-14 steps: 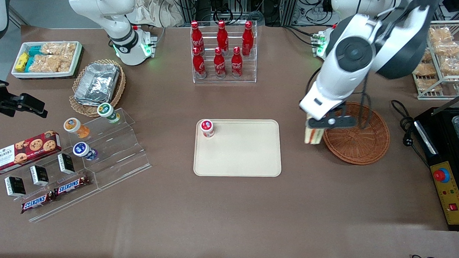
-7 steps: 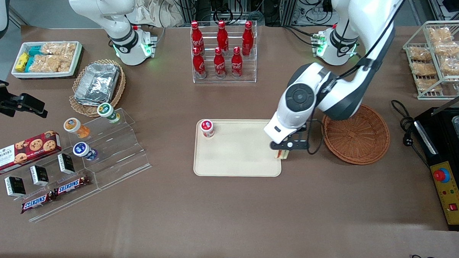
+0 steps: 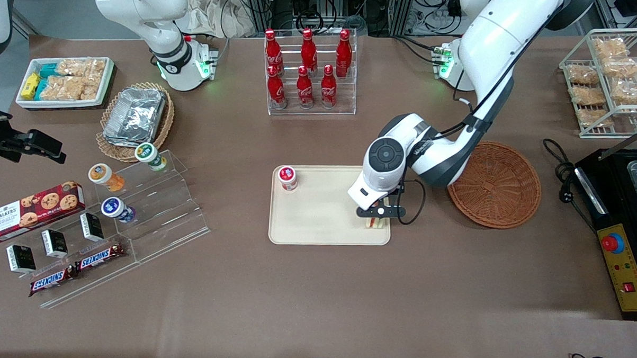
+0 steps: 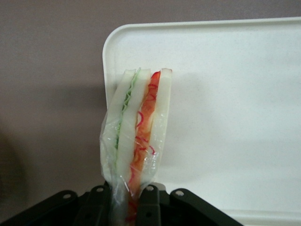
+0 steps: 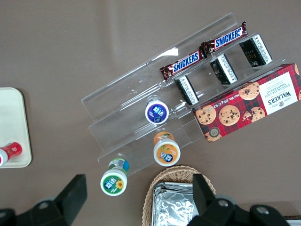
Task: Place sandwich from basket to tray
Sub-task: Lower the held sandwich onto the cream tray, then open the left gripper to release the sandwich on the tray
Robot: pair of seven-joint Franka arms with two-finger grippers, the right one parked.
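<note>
Now the left arm reaches down from its base and bends at the elbow above the desk (image 3: pixel 452 289), its wrist pointing downward over the corner of the beige tray (image 3: pixel 317 226) that lies nearest the round wicker basket (image 3: pixel 496 184). The hand (image 3: pixel 376 219) hangs low over that corner, clamped on the sandwich (image 3: pixel 375 223) — in the front view only a sliver of pale bread shows beneath the black fingers.

From the wrist camera the grip is plainer: the two black fingers (image 4: pixel 96 205) press the wrapped wedge (image 4: pixel 137 136) at its narrow end, and the slices stand on edge, white bread with a green layer and an orange-red one between. It is sheathed in clear film and sits over the tray's rounded corner (image 4: pixel 110 47), partly over the rim; whether it touches the tray's floor cannot be told.

The basket holds nothing — it sits just beside the tray, toward the working arm's end. A small red-lidded cup (image 3: pixel 287 177) stands on the tray, well apart from the hand.
</note>
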